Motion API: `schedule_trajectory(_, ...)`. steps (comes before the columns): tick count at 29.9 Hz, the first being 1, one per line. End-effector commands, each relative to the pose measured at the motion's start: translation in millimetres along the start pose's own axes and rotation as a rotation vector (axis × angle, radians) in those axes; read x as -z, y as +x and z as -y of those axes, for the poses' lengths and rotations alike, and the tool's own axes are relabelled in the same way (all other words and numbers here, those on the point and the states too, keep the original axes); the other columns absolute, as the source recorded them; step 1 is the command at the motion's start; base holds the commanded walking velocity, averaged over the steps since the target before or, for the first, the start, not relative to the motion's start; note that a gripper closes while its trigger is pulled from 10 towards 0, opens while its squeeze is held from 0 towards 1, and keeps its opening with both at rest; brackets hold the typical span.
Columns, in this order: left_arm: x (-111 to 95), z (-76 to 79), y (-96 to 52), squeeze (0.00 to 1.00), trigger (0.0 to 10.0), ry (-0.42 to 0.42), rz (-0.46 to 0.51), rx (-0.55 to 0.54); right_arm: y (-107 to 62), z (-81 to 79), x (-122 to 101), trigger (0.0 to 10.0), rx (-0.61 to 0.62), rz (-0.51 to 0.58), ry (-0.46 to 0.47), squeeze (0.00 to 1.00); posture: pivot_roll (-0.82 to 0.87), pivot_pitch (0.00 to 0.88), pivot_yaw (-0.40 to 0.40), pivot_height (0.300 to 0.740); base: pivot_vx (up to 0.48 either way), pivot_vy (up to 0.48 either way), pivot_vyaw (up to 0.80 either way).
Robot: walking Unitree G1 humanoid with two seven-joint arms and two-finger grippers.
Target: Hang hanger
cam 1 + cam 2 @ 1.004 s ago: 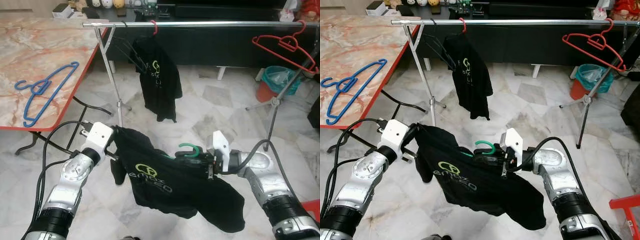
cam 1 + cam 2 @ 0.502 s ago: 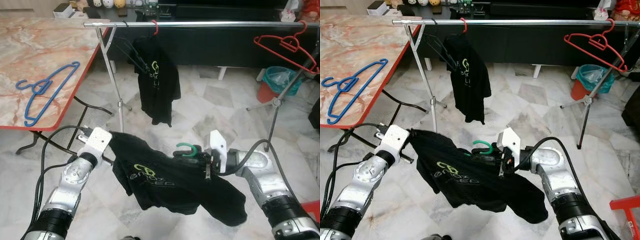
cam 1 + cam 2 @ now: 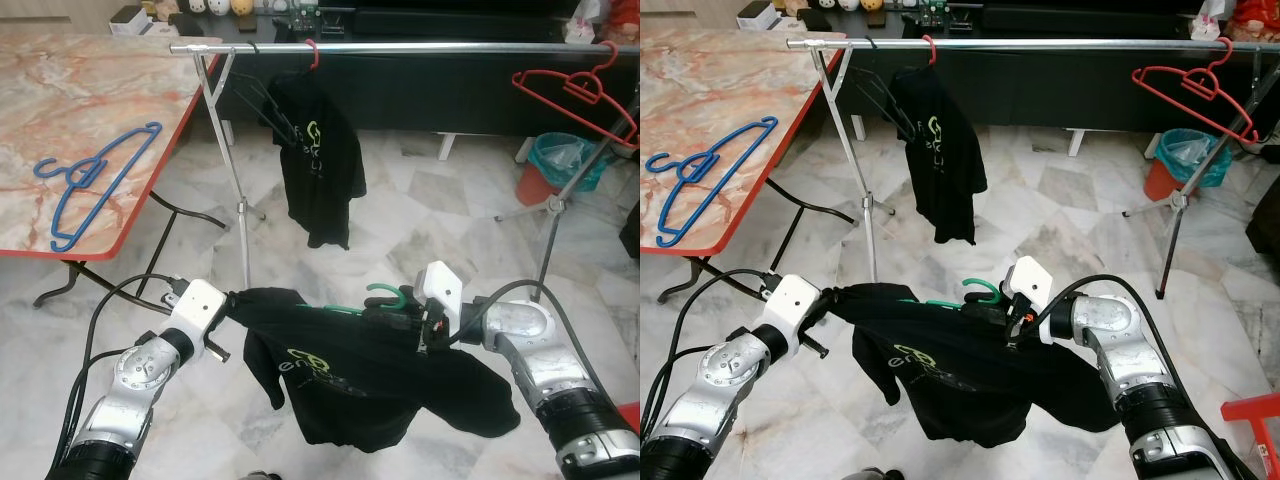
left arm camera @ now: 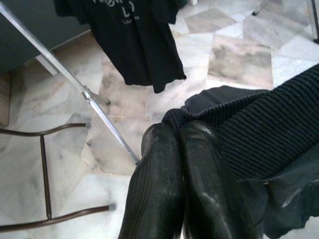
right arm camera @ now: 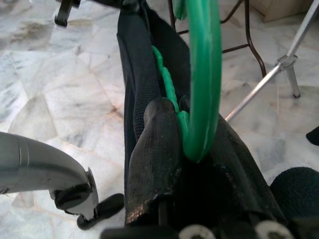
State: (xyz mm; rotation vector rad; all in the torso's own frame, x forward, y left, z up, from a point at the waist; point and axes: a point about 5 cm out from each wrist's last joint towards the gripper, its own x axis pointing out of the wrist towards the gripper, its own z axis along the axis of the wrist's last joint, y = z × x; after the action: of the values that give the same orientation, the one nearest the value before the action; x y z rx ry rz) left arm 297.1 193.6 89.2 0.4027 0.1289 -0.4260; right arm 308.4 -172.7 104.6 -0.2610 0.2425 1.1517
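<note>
Black T-shirt with a yellow-green logo, draped over a green hanger, slung low above the marble floor between both arms, in front of the clothes rail. Left gripper pinched shut on the shirt's ribbed collar, forearm angled up from below. Right gripper clamped on the green hanger just beneath its hook, elbow bent inward.

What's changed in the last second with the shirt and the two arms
The left gripper, still pinching the black shirt, has lowered a little, bringing the held collar down with it. The right gripper keeps hold of the hanger. Unchanged: rail, hung shirt, blue hanger.
</note>
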Motion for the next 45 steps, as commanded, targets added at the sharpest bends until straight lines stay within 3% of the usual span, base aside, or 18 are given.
schedule_trajectory(1, -3, -12.3, -4.5, 0.00, 10.0, -0.014, 0.017, -0.052, -5.8, 3.1, 3, 10.0, 0.021, -0.023, -0.011, 0.00, 0.03, 0.111, -0.002, 0.740, 0.000, 0.000, 0.00)
schedule_trajectory(9, 5, 6.1, -8.5, 0.00, 10.0, 0.004, -0.014, 0.090, -10.1, 17.1, -1, 10.0, 0.143, -0.014, -0.035, 0.00, 0.02, 0.110, 0.002, 0.740, 0.000, 0.000, 0.00)
schedule_trajectory(13, 18, 17.2, -12.6, 0.00, 10.0, 0.047, -0.098, 0.193, -10.6, 25.9, -6, 10.0, 0.225, 0.004, -0.048, 0.00, 0.03, 0.109, 0.001, 0.740, 0.000, 0.000, 0.00)
schedule_trajectory(19, 19, 11.9, -3.3, 0.00, 10.0, 0.069, -0.123, 0.084, -1.7, 11.9, -15, 10.0, 0.062, 0.108, -0.014, 0.00, 0.03, 0.108, 0.002, 0.740, 0.000, 0.000, 0.00)
schedule_trajectory(21, 18, 6.7, 1.2, 0.00, 10.0, 0.077, -0.128, 0.003, -1.0, 4.8, -15, 10.0, -0.009, 0.119, -0.011, 0.00, 0.03, 0.106, 0.001, 0.740, 0.000, 0.000, 0.00)
schedule_trajectory(25, 18, 3.5, 5.5, 0.00, 10.0, 0.052, -0.137, -0.052, -1.3, 2.5, -17, 10.0, -0.031, 0.148, 0.001, 0.00, 0.03, 0.105, 0.001, 0.740, 0.000, 0.000, 0.00)
schedule_trajectory(29, 17, 15.0, 6.8, 0.00, 10.0, 0.024, -0.116, 0.031, -2.7, 10.6, -22, 10.0, 0.054, 0.195, -0.004, 0.00, 0.02, 0.102, 0.002, 0.740, 0.000, 0.000, 0.00)
schedule_trajectory(32, 15, 28.8, 5.9, 0.00, 10.0, 0.007, -0.081, 0.140, 0.9, 23.3, -33, 10.0, 0.233, 0.278, -0.040, 0.00, 0.02, 0.102, 0.001, 0.740, 0.000, 0.000, 0.00)
schedule_trajectory(33, 13, 33.1, 6.3, 0.00, 10.0, 0.000, -0.067, 0.164, 4.7, 28.8, -35, 10.0, 0.312, 0.301, -0.006, 0.00, 0.02, 0.102, 0.001, 0.740, 0.000, 0.000, 0.00)
schedule_trajectory(37, 7, 37.0, 9.1, 0.00, 10.0, -0.025, -0.036, 0.171, 10.8, 32.5, -42, 10.0, 0.412, 0.383, 0.015, 0.00, 0.03, 0.102, 0.000, 0.740, 0.000, 0.000, 0.00)
schedule_trajectory(39, -3, 38.0, 12.8, 0.00, 10.0, -0.056, 0.012, 0.170, 19.8, 30.6, -45, 10.0, 0.459, 0.452, 0.070, 0.00, 0.03, 0.101, -0.001, 0.740, 0.000, 0.000, 0.00)
schedule_trajectory(45, -40, 34.1, 23.0, 0.00, 10.0, -0.154, 0.168, 0.150, 40.1, 22.2, -31, 10.0, 0.557, 0.431, 0.116, 0.00, 0.03, 0.100, -0.008, 0.740, 0.000, 0.000, 0.00)
